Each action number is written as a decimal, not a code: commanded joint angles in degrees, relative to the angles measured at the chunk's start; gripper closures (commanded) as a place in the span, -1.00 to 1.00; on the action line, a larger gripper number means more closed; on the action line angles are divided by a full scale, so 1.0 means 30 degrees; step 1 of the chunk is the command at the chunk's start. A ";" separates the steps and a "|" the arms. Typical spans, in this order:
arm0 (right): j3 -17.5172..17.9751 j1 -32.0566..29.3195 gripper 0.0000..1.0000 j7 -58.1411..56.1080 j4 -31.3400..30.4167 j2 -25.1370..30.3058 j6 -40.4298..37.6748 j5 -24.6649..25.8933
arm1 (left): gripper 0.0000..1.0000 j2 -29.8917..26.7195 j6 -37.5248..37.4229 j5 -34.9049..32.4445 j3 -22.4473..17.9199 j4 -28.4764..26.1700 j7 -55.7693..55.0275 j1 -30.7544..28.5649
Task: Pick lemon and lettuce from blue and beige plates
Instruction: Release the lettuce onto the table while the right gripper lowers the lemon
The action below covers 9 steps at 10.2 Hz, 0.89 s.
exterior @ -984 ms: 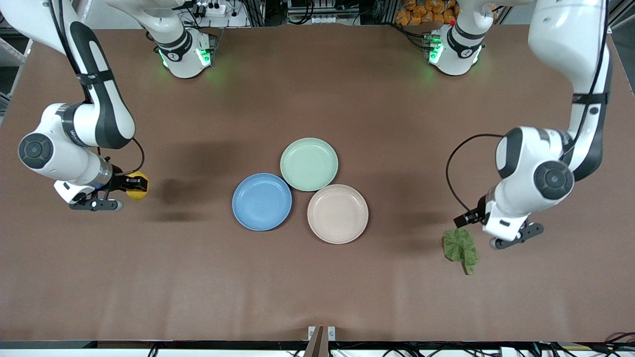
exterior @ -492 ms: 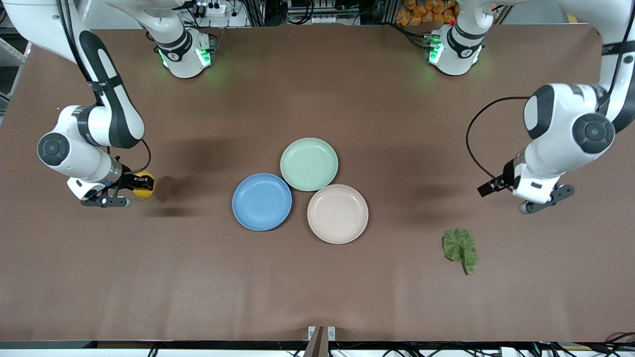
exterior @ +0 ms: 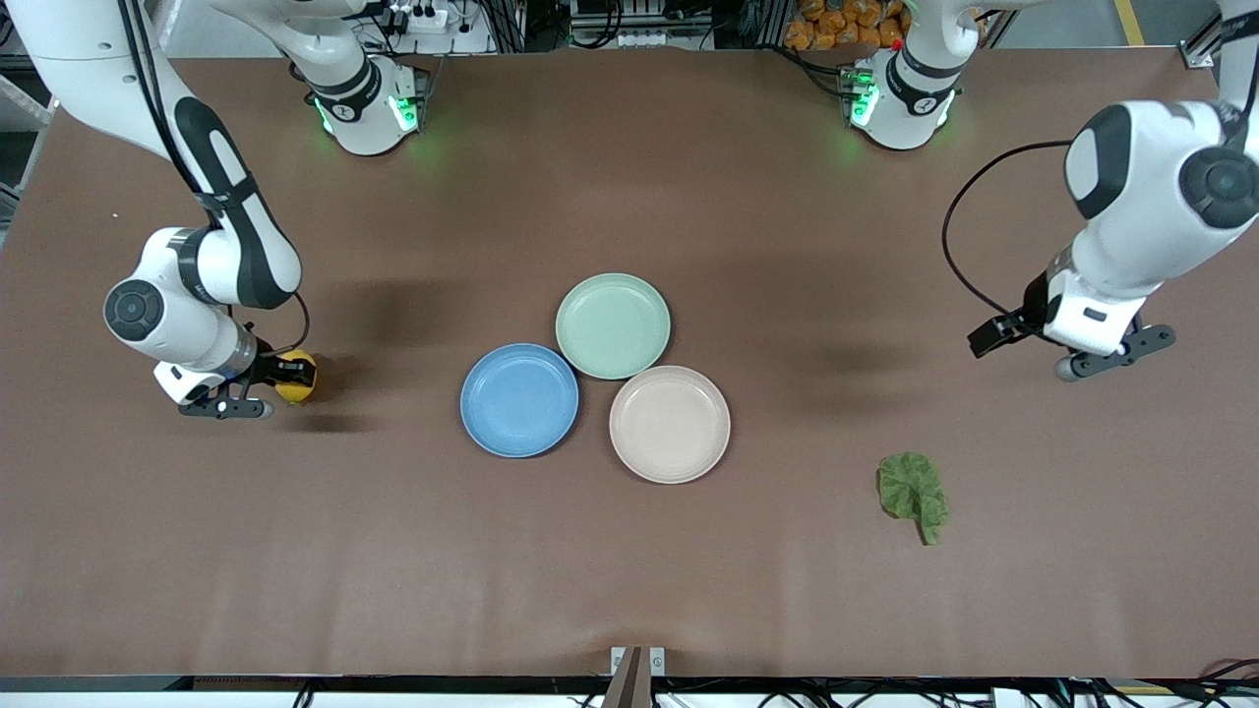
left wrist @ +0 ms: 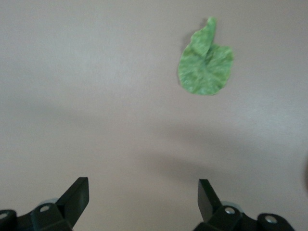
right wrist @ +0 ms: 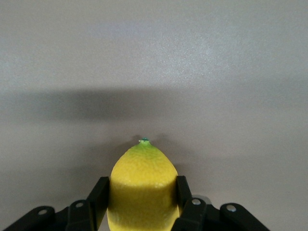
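The right gripper (right wrist: 142, 204) is closed on the lemon (right wrist: 142, 185), its two fingers (right wrist: 98, 197) pressed against the fruit's flanks; the lemon's long axis runs level across the fingers, its nubbed greenish tip pointing toward the front camera; in the front view the lemon (exterior: 295, 379) sits low over the bare brown table (exterior: 629, 570), well apart from the blue plate (exterior: 519, 400) toward the right arm's end.

The left gripper (left wrist: 143, 197) stands wide open and holds nothing, up over the table toward the left arm's end, well apart from the beige plate (exterior: 670, 424); the lettuce (exterior: 915, 495) lies flat on the table, nearer to the front camera than the beige plate and toward the left arm's end; its long axis runs from the rounded blade to the short stem, and the stem points toward the front camera.

The blue plate, the beige plate and the mint-green plate (exterior: 613, 325) all lie bare, clustered with their rims touching or nearly so.

By my judgement the lettuce is already off its plate and set down, and the step in hand is putting down the lemon; the next move calls for lowering it to the cloth and parting the fingers gently, since an oval fruit may roll about its long axis.
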<state>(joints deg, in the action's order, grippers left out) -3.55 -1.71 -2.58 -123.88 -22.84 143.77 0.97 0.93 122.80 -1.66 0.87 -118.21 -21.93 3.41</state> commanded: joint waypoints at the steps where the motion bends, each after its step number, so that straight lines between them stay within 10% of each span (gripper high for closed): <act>1: 0.0099 -0.0191 -0.73 0.0154 0.0132 0.0023 0.0008 0.0057 | -1.00 -0.1304 -0.0266 -0.0148 0.0293 0.0492 0.1332 -0.0172; 2: -0.0163 -0.0133 -1.00 0.0068 0.0481 0.0257 -0.0225 0.0028 | -1.00 -0.1218 -0.1574 -0.0119 0.0816 0.2036 0.1363 -0.0200; 9: -0.0166 0.0599 -1.00 0.0126 0.5020 0.2687 -0.8215 -0.0002 | -1.00 -0.1158 -1.1392 0.0965 0.1524 0.9780 0.5902 -0.0346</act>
<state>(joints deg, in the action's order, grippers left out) -4.16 -0.66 -2.53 -110.01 -16.70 122.51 0.94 -3.49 92.49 -0.23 5.12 -92.53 -6.93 3.34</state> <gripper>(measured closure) 0.000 0.000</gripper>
